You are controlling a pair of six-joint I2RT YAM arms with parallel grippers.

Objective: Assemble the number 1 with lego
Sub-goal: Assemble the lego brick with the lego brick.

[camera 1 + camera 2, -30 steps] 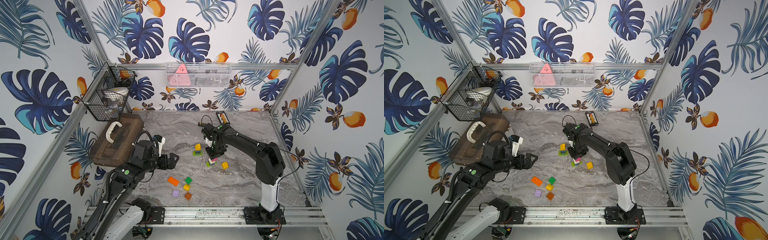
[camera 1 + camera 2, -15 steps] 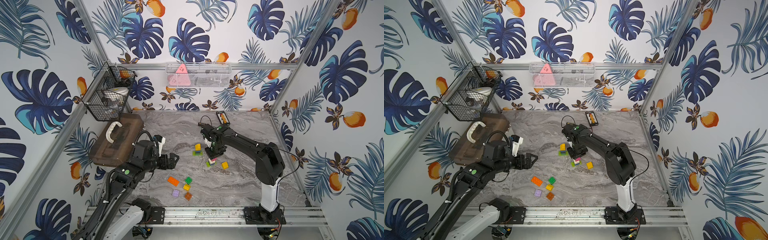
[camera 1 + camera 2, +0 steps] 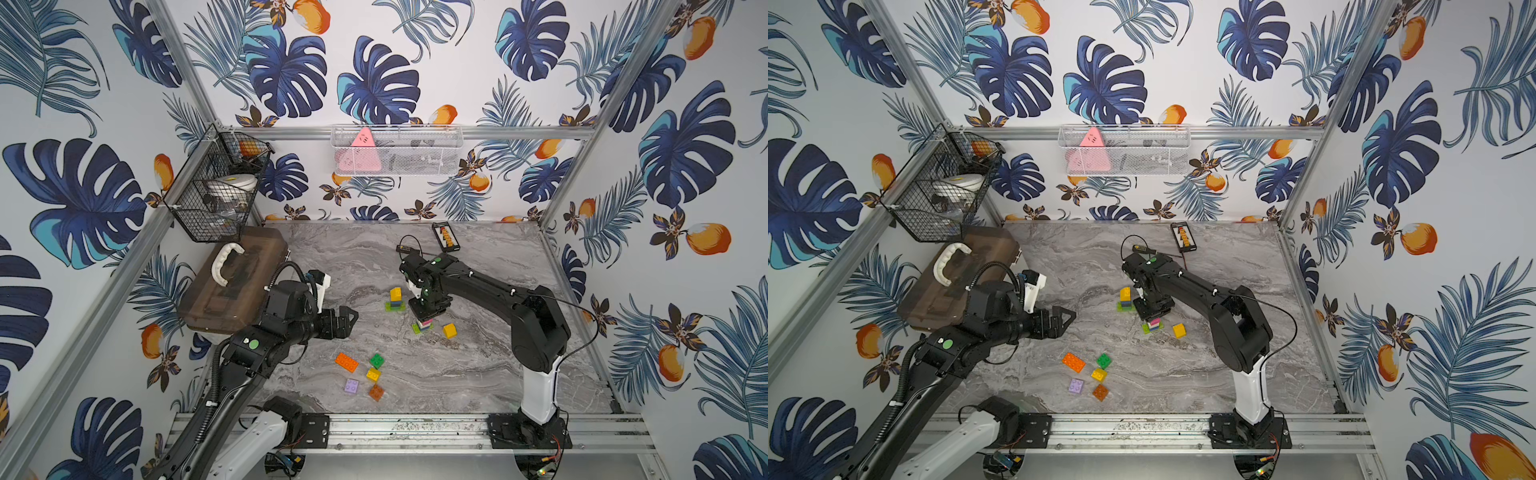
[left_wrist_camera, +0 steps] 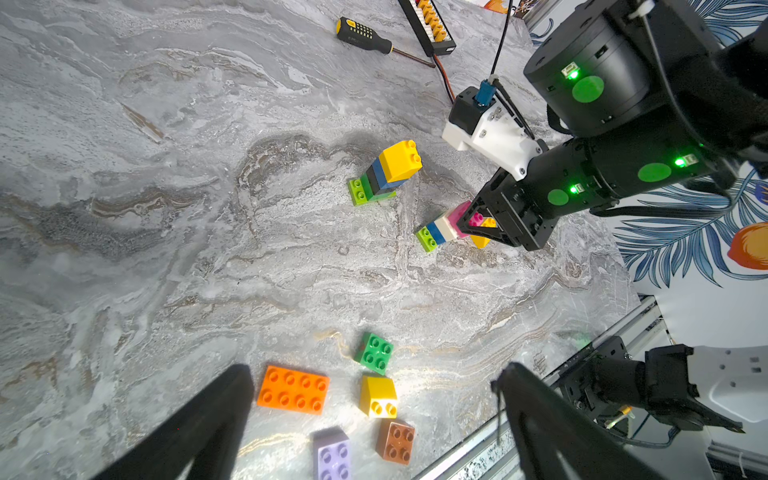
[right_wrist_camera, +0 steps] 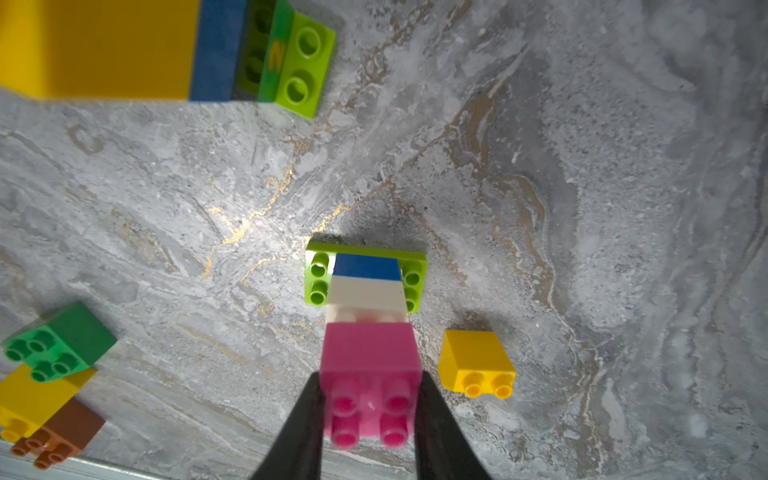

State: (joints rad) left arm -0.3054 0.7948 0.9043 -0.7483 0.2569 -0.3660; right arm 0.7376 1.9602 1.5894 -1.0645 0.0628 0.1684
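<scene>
My right gripper (image 5: 370, 415) is shut on a pink lego brick (image 5: 371, 361), the top of a small stack (image 3: 423, 326) of lime base, blue and white. The white brick's studs show just under the pink one. A second stack (image 3: 395, 298), with a lime base and a yellow top, stands just left of it. A loose yellow brick (image 3: 449, 330) lies to the right. My left gripper (image 3: 347, 322) hangs open above the table's left side. Below it lie an orange long brick (image 4: 293, 390) and green (image 4: 375, 352), yellow (image 4: 378, 395), purple (image 4: 332, 455) and brown-orange (image 4: 395, 441) bricks.
A brown case (image 3: 237, 286) with a white handle sits at the left wall under a black wire basket (image 3: 216, 195). A screwdriver (image 4: 365, 35) and a black connector strip (image 3: 445, 237) lie at the back. A metal rail (image 3: 415, 428) runs along the front edge.
The right wrist has shifted very slightly while still gripping the pink brick. The left arm has not moved.
</scene>
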